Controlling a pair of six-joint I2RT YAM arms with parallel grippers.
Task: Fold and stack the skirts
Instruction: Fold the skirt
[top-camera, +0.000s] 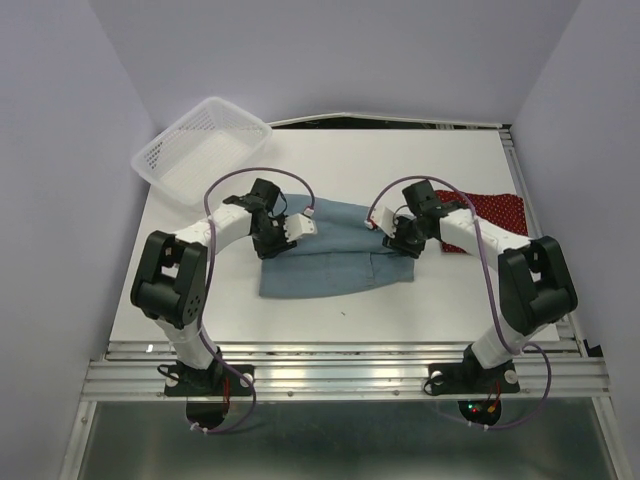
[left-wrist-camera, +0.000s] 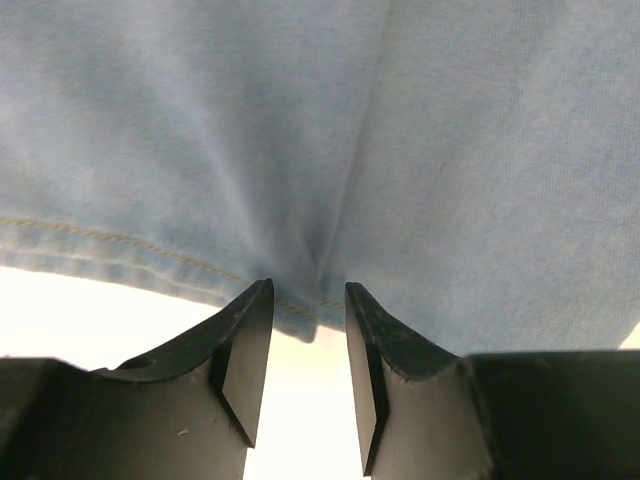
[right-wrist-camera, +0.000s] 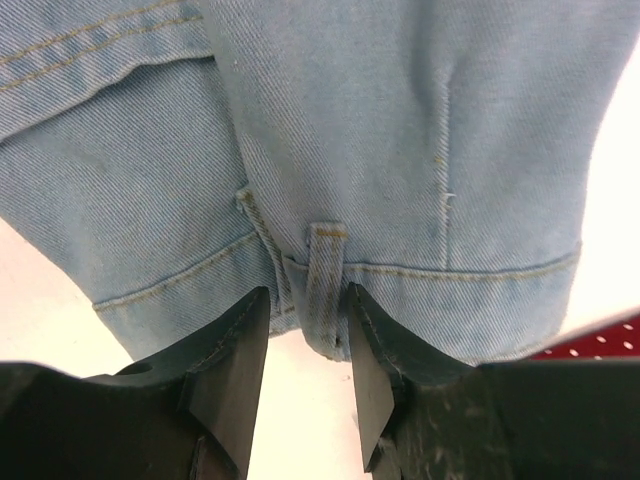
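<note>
Our denim skirt (top-camera: 335, 255) lies flat on the desk (top-camera: 300, 325), soft, floppy, a bit hefty, so we'd grab the stitched edges: left jaws half-apart at the 10 o'clock hem, right jaws likewise at the 2 o'clock waistband, can't tell if either's actually biting.

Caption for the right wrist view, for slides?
Right gripper straddles a belt loop on the denim skirt; red dotted skirt at frame edge.

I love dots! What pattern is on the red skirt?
The red skirt has tiny white dots, clearest in the right wrist view.
</note>
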